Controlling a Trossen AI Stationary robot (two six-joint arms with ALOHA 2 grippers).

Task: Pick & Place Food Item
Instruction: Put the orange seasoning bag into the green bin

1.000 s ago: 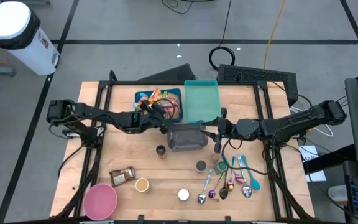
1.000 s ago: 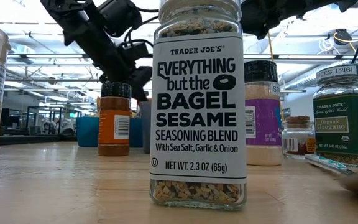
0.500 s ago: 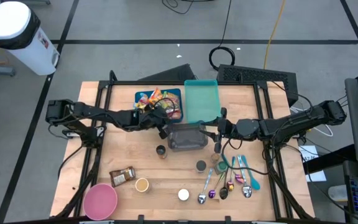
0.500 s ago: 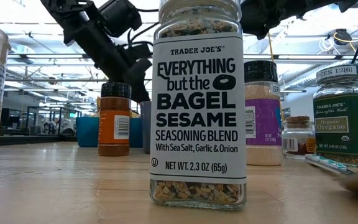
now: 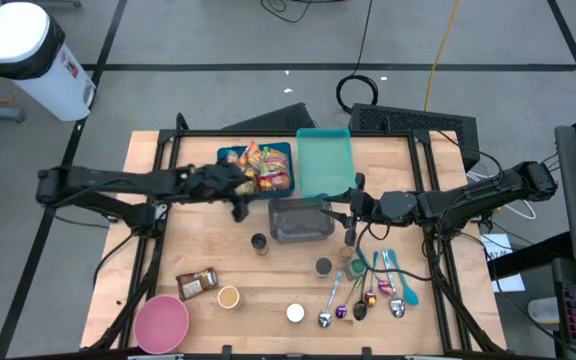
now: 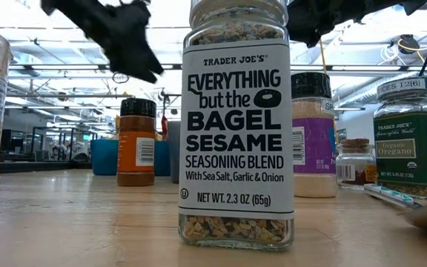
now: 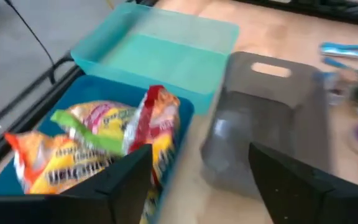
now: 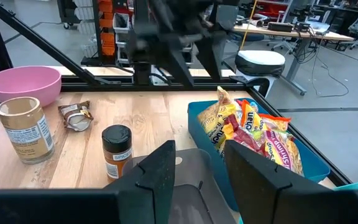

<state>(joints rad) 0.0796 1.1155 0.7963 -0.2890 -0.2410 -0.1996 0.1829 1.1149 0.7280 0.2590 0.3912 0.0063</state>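
Observation:
Several bright snack packets (image 5: 265,166) (image 7: 98,149) (image 8: 253,140) lie in a blue bin (image 5: 230,155) at the table's far middle. A teal bin (image 5: 323,165) stands to its right and a grey bin (image 5: 301,222) in front of it. My left gripper (image 5: 239,203) (image 7: 201,186) hangs open above the table, just left of the grey bin and near the blue bin's front edge, with nothing between its fingers. My right gripper (image 5: 340,212) (image 8: 197,180) hovers open at the grey bin's right end, holding nothing.
Spice jars (image 5: 259,243) (image 5: 323,266) and a brown packet (image 5: 196,283) stand in front of the bins. A pink bowl (image 5: 161,322) sits at the near left, and several spoons (image 5: 378,290) lie at the near right. A bagel seasoning jar (image 6: 236,126) fills the low view.
My left gripper has drawn back from over the blue bin's snack packets toward the table's left edge and risen, most of it in the last half second. The packets stay in the blue bin.

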